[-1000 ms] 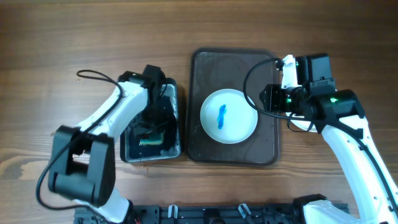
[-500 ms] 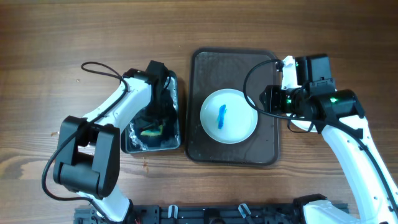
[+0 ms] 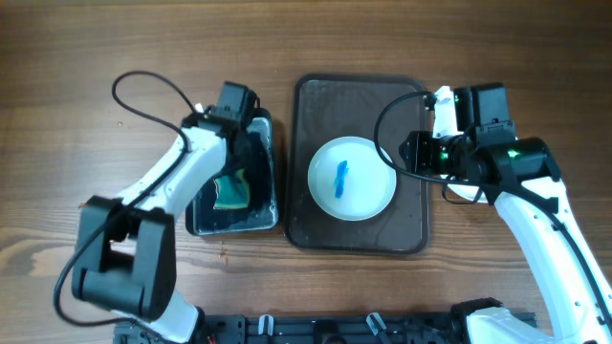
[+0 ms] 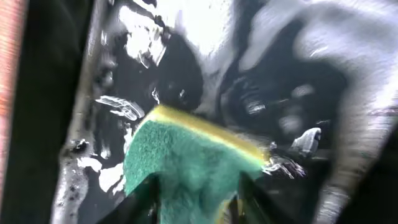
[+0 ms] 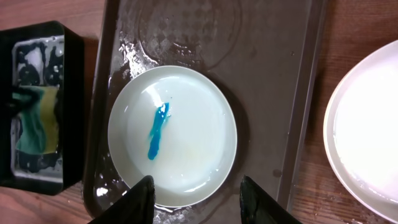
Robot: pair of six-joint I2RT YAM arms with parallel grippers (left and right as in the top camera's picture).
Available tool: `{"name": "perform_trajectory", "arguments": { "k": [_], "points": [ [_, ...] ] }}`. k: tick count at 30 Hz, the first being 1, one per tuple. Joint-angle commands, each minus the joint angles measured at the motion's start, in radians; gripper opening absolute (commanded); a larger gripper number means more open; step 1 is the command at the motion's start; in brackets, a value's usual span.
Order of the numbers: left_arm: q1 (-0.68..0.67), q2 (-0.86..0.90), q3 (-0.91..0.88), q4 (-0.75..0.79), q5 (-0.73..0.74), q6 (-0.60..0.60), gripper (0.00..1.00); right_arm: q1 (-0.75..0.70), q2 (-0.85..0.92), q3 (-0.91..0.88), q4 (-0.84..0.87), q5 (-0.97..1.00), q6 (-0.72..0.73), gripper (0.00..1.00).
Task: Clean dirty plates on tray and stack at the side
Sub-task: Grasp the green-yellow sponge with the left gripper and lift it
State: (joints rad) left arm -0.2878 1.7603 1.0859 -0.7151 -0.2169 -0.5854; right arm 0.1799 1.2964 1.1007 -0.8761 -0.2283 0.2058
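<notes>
A white plate (image 3: 351, 178) with a blue smear (image 3: 340, 177) lies in the dark brown tray (image 3: 359, 91). It also shows in the right wrist view (image 5: 186, 149), with the smear (image 5: 157, 130) left of its centre. My left gripper (image 3: 234, 170) is down inside the black tub (image 3: 277, 162) and is closing on a green and yellow sponge (image 4: 186, 155), which also shows in the overhead view (image 3: 229, 194). My right gripper (image 5: 199, 208) is open and empty, hovering over the near edge of the plate.
The tub holds soapy water and foam (image 4: 205, 25). A second white plate (image 5: 367, 124) lies on the wooden table right of the tray, mostly under my right arm in the overhead view.
My left wrist has swung and shifted within the tub, and the sponge now lies flatter between its fingers. The right arm and plate have not moved.
</notes>
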Motion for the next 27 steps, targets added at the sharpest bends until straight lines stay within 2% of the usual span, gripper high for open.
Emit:
{"name": "perform_trajectory", "arguments": {
  "k": [1,8,10,12,14,16,19,21,25,27],
  "points": [
    [0.005,0.061,-0.086,0.033,-0.029,0.006,0.04,-0.004,0.003,0.01,-0.001,-0.017,0.024,0.45],
    [0.005,-0.01,-0.021,-0.091,0.014,0.006,0.06,-0.004,0.003,0.01,-0.003,-0.016,0.033,0.44],
    [0.005,-0.054,0.011,-0.149,0.024,0.006,0.61,-0.004,0.003,0.01,-0.007,-0.017,0.032,0.44],
    [0.005,-0.104,0.027,-0.196,0.03,0.005,0.81,-0.004,0.003,0.01,-0.008,-0.016,0.033,0.44],
    [0.005,-0.134,0.027,-0.225,0.041,0.002,0.86,-0.004,0.003,0.01,-0.008,-0.016,0.032,0.44],
    [0.005,-0.142,0.027,-0.26,0.06,0.002,0.83,-0.004,0.003,0.01,-0.008,-0.016,0.032,0.45],
    [0.005,-0.133,0.0,-0.29,0.071,-0.002,0.61,-0.004,0.005,0.008,-0.009,-0.014,0.032,0.45],
    [0.005,-0.127,-0.052,-0.248,0.071,-0.033,0.5,-0.004,0.014,0.001,-0.009,-0.013,0.033,0.45],
    [0.005,-0.123,-0.185,-0.084,0.117,-0.036,0.45,-0.004,0.067,-0.003,-0.027,-0.013,0.025,0.44],
    [0.004,-0.122,-0.224,-0.031,0.124,-0.036,0.34,-0.004,0.094,-0.003,-0.026,-0.013,0.026,0.44]
  ]
}}
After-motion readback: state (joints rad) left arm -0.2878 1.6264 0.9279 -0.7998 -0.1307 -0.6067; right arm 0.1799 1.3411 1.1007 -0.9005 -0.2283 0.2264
